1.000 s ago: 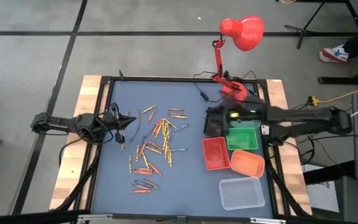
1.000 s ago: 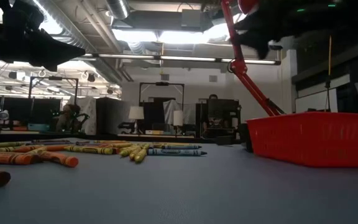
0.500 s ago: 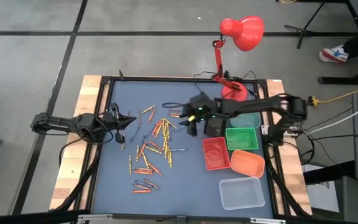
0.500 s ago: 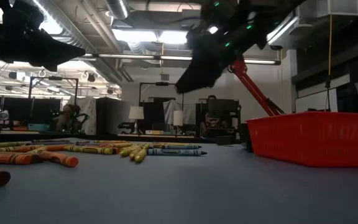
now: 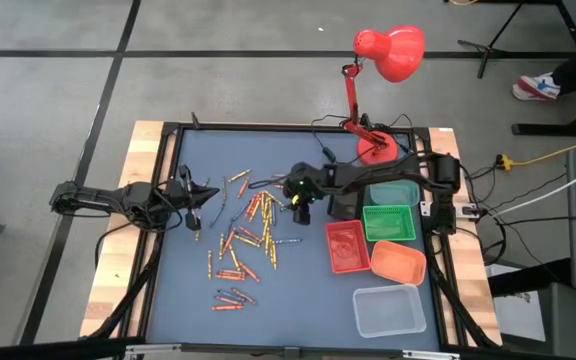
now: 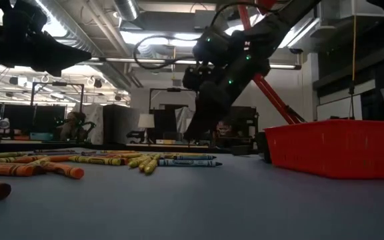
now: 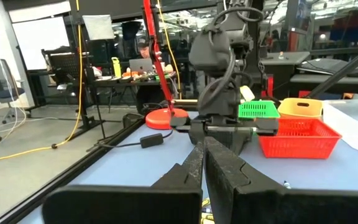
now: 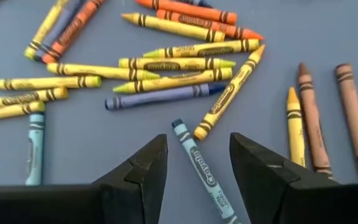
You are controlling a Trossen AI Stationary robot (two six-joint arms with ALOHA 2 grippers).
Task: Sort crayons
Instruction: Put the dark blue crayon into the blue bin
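Many crayons [image 5: 248,230] lie loose on the blue table, mostly orange, red and yellow; the low view shows them in a row [image 6: 112,160]. My right gripper [image 5: 296,208] hangs open above the pile's right edge, tilted down. In the right wrist view its fingers [image 8: 197,152] stand on either side of a light blue crayon [image 8: 199,163] that lies flat, without touching it. Yellow crayons [image 8: 173,65] and brown ones [image 8: 328,112] lie around it. My left gripper [image 5: 206,194] waits shut and level at the table's left side, shown with its fingers together [image 7: 204,158].
At the right stand a red tray [image 5: 346,246], a green tray [image 5: 390,222], an orange tray [image 5: 399,262] and a clear tray [image 5: 388,310]. A red desk lamp [image 5: 388,52] stands at the far edge. The low view shows the red tray's wall [image 6: 339,147].
My right gripper has swung from over the trays toward the table's left, come down and tipped downward over the crayons' right edge. It has stayed open. The crayons have not moved.
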